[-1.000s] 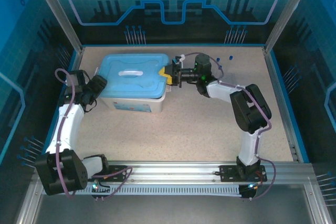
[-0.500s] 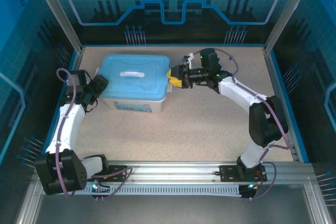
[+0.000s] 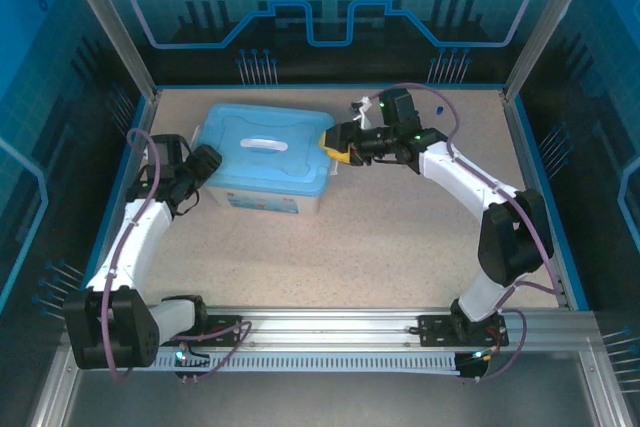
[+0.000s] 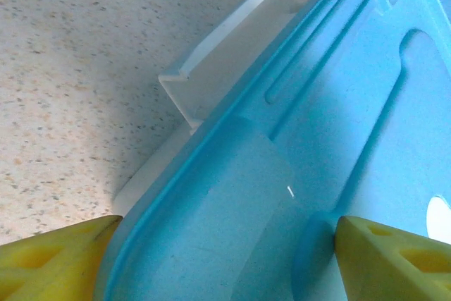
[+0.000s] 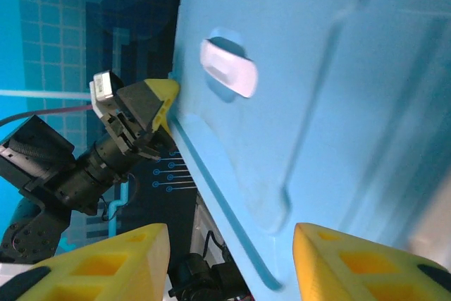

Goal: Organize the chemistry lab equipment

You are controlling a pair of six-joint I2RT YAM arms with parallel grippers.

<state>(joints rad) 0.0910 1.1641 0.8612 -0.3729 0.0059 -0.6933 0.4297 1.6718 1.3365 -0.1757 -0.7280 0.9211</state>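
Observation:
The chemistry lab equipment is hidden. A white tub [image 3: 268,199] with a flat light-blue lid [image 3: 265,147] stands at the back left of the table. My left gripper [image 3: 205,165] is at the tub's left end. In the left wrist view it [image 4: 227,225] is open, and the lid's [image 4: 352,103] rounded end lies between its yellow fingers [image 4: 56,259]. My right gripper [image 3: 335,144] is at the tub's right end. In the right wrist view it [image 5: 231,230] is open, with the lid's [image 5: 317,89] edge between its fingers [image 5: 99,266] and a gap on each side.
A small blue bit [image 3: 440,107] lies on the table at the back right, too small to identify. Blue walls and metal posts ring the speckled tabletop [image 3: 380,237]. The rail with both arm bases runs along the near edge.
The tub has shifted a little to the right and turned, with my left gripper following at its end. My right gripper has drawn slightly back from the tub and its jaws have widened.

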